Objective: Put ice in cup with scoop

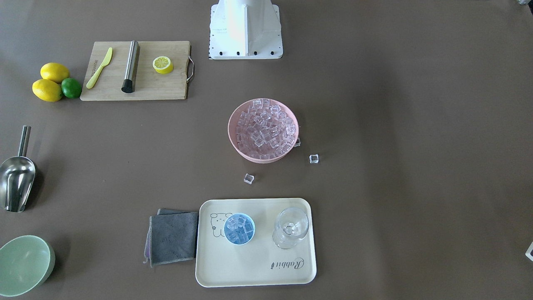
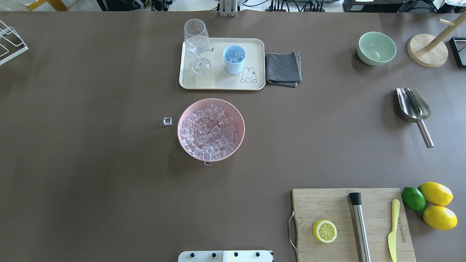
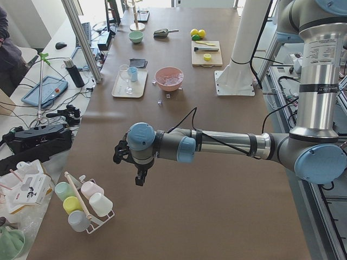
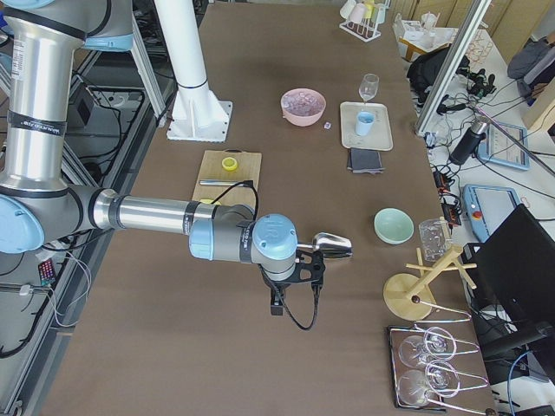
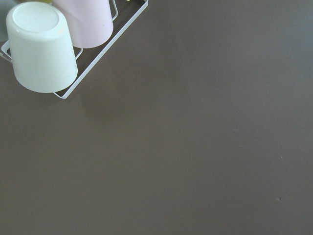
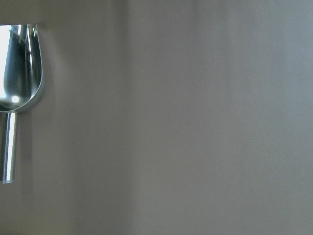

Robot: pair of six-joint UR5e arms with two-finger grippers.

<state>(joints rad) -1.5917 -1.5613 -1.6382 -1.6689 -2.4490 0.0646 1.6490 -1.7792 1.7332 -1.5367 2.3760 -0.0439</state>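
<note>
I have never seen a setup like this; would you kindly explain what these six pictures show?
It is a robot with two arms at a table. Two pictures look down on the table, from behind and from in front of the robot. Two look along it from its ends, showing the left arm and the right arm. Two come from cameras on the wrists. On the table: a pink bowl of ice, a tray with a blue cup holding some ice, a steel scoop lying free. Nothing seems held.
</note>
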